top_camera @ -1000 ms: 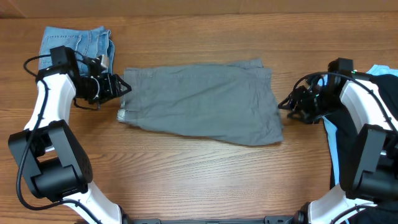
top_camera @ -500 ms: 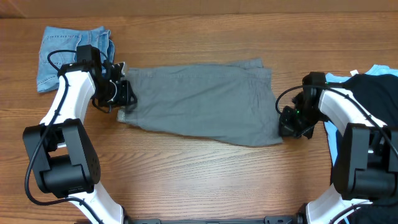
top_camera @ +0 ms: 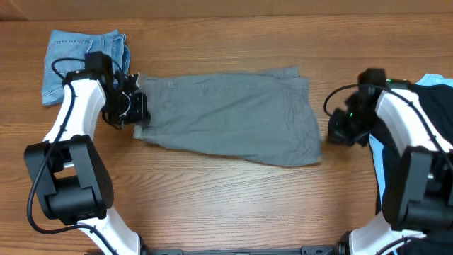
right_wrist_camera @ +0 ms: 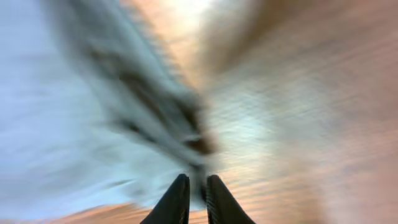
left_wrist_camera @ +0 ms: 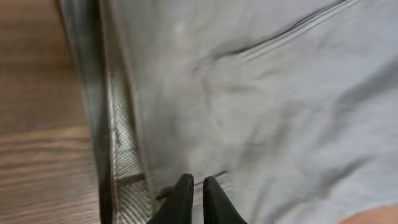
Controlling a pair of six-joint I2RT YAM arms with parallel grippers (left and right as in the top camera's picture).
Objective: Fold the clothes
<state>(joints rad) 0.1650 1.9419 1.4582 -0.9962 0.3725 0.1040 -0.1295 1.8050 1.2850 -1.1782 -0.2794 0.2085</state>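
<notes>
The grey shorts (top_camera: 226, 117) lie flat across the middle of the table, with the waistband at the left. My left gripper (top_camera: 136, 111) is at the waistband edge. In the left wrist view its fingers (left_wrist_camera: 193, 183) are closed together on the grey fabric (left_wrist_camera: 261, 106) beside the woven waistband lining. My right gripper (top_camera: 333, 133) is at the shorts' right hem. The right wrist view is blurred by motion. Its fingers (right_wrist_camera: 194, 180) are closed, with nothing held between the tips.
Folded blue denim (top_camera: 85, 57) lies at the back left behind the left arm. A heap of black and light blue clothes (top_camera: 433, 106) sits at the right edge under the right arm. Bare wood runs along the table's front.
My right gripper dropped to the shorts' lower right corner, then moved up and to the right. My left gripper came in to the waistband edge and stays there.
</notes>
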